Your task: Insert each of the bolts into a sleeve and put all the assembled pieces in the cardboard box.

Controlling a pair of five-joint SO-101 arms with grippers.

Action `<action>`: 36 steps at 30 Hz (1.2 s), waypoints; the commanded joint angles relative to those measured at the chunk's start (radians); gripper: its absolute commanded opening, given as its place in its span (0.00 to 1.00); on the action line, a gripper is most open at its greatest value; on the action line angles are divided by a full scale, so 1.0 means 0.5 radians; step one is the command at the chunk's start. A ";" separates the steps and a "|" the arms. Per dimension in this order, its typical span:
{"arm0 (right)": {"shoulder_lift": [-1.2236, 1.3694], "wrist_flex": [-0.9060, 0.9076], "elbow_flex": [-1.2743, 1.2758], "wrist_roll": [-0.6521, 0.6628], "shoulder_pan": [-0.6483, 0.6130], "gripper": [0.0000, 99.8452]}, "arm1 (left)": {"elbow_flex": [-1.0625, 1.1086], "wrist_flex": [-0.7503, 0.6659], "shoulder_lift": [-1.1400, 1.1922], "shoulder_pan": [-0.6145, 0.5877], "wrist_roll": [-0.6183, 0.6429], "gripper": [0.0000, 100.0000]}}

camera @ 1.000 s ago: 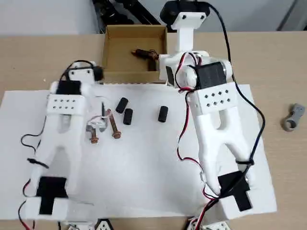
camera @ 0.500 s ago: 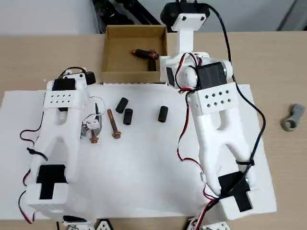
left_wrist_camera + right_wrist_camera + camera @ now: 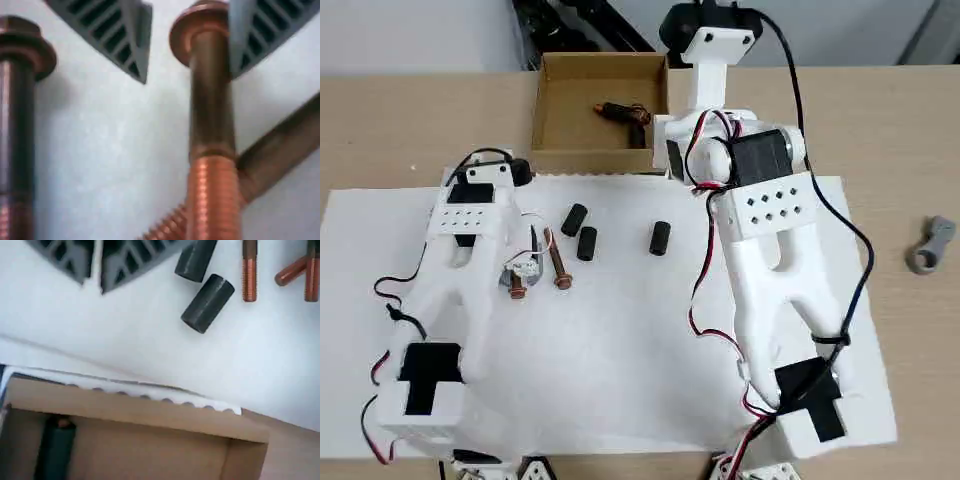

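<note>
Left of the sleeves, left claw is spread astride one bolt lying on the white sheet. Centre on its shank, keep clear of the crossing bolt, then pinch squarely.

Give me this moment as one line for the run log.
left gripper open around a bolt | right gripper shut, empty, near box | three sleeves loose on sheet | two assembled pieces in box
</note>
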 commanded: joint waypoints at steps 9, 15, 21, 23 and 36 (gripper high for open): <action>-0.115 0.005 -0.086 -0.021 0.005 0.01 | 0.054 -0.095 -0.009 -0.009 -0.015 0.05; -0.115 0.005 -0.086 -0.018 0.005 0.01 | 0.054 -0.089 -0.009 -0.009 -0.132 0.00; -0.115 0.008 -0.086 -0.018 0.005 0.01 | 0.041 -0.037 -0.031 0.003 -0.270 0.01; -0.118 0.008 -0.086 -0.018 0.005 0.01 | 0.041 -0.021 -0.031 0.006 -0.347 0.01; -0.118 0.008 -0.086 -0.012 0.005 0.01 | -0.453 0.598 -0.034 -0.012 -1.562 0.01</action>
